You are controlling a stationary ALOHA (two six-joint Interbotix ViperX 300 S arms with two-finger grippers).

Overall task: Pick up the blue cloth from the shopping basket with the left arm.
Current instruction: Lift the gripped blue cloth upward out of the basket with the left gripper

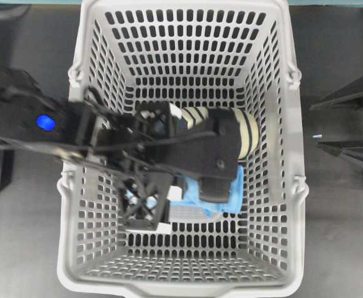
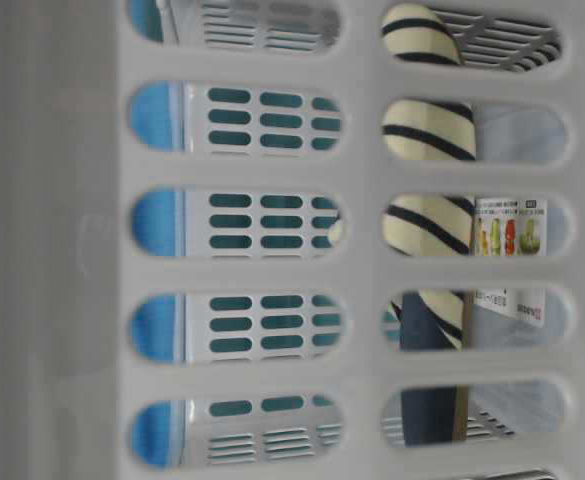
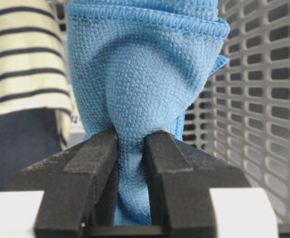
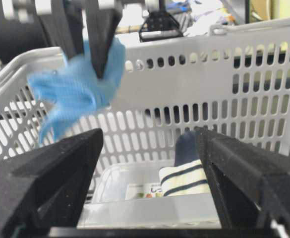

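Note:
The light blue cloth hangs bunched between my left gripper's fingers, which are shut on it. In the overhead view the left arm reaches from the left into the grey shopping basket. The left gripper is over the cloth, which shows partly beneath it. In the right wrist view the cloth hangs in the air above the basket floor, pinched by the left fingers. My right gripper is open and empty outside the basket's right wall.
A navy and cream striped slipper lies in the basket beside the cloth. It also shows in the left wrist view. A clear plastic box with a printed label sits on the basket floor. The basket walls stand close around.

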